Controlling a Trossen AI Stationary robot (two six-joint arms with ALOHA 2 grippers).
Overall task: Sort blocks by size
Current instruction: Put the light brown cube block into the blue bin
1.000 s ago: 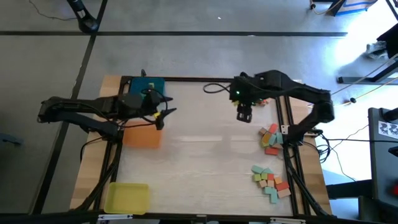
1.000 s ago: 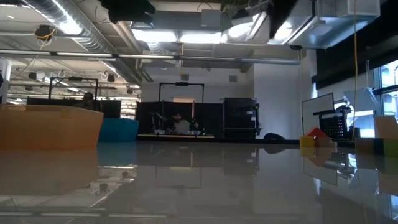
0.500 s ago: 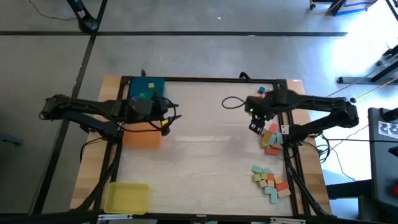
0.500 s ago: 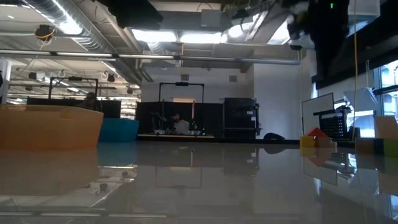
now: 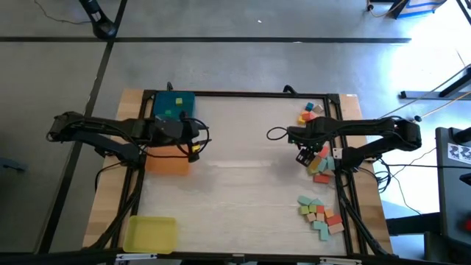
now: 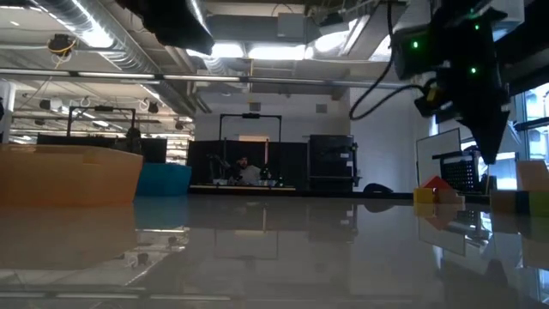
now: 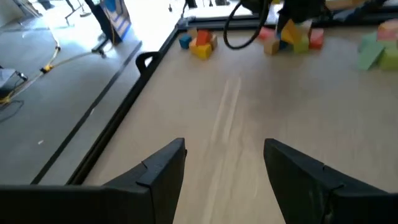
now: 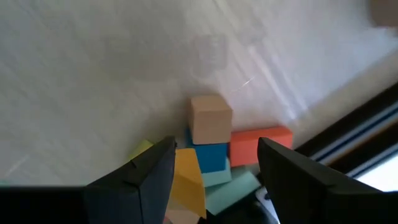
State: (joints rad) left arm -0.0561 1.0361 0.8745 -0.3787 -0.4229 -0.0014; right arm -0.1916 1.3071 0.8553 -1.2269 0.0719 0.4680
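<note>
Wooden blocks (image 8: 210, 118) beneath open, empty right tool (image 8: 214, 163)

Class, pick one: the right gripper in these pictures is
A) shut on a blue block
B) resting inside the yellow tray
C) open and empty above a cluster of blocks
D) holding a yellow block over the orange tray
C: the right gripper is open and holds nothing, above the blocks.

three trays (image 5: 161, 234) (square), many blocks (image 5: 321, 215)
</note>
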